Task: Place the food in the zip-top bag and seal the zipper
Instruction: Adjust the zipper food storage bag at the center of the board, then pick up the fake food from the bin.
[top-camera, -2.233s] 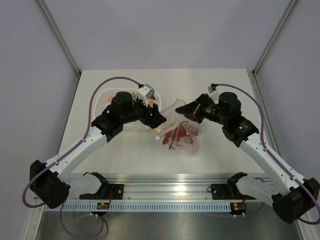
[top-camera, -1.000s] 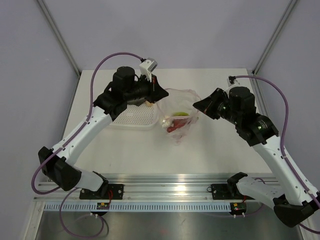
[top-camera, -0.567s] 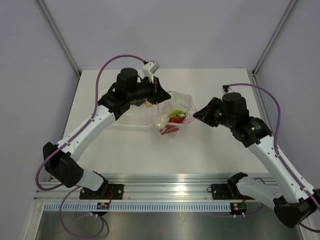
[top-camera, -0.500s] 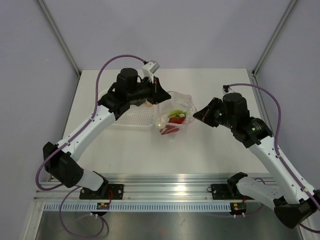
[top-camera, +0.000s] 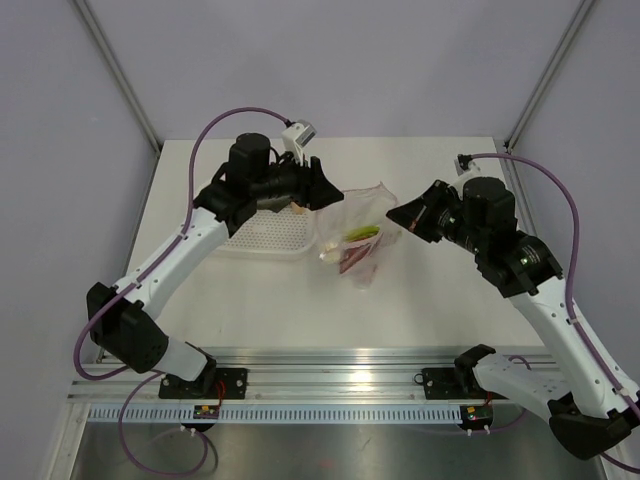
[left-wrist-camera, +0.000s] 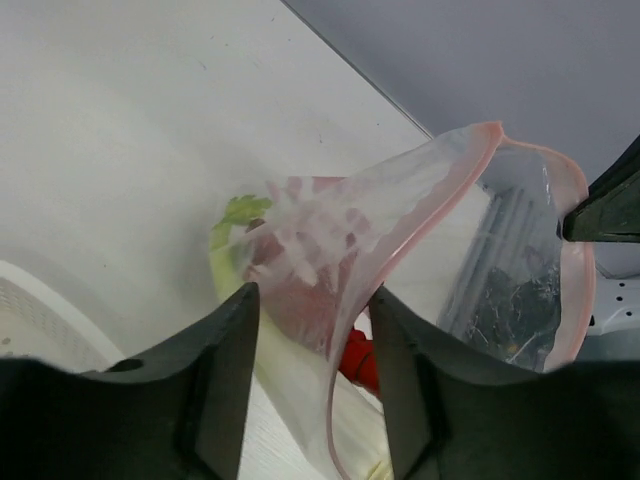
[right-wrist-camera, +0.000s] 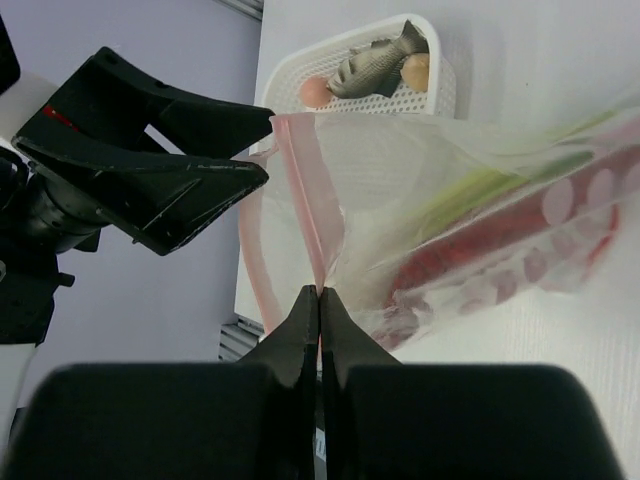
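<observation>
The clear zip-top bag (top-camera: 360, 238) hangs between my two grippers above the table, its mouth open. Its pink zipper (right-wrist-camera: 305, 190) runs along the rim. Inside lie the red lobster (right-wrist-camera: 480, 240) and the green leafy vegetable (right-wrist-camera: 470, 190), with small round pink pieces showing through the wall. My right gripper (right-wrist-camera: 320, 290) is shut on the zipper strip and also shows in the top view (top-camera: 393, 215). My left gripper (left-wrist-camera: 311, 300) is open, and the bag's near rim (left-wrist-camera: 400, 240) passes between its fingers. The grey fish (right-wrist-camera: 375, 62) and peach pieces (right-wrist-camera: 315, 92) lie in the basket.
The white perforated basket (top-camera: 262, 232) sits on the table under the left arm, left of the bag. Grey side walls close the table on both sides. A metal rail runs along the near edge (top-camera: 330, 378).
The right gripper has moved up and to the right with the bag's rim, and the bag has shifted right and hangs more stretched. The left gripper stays at the bag's left rim.
</observation>
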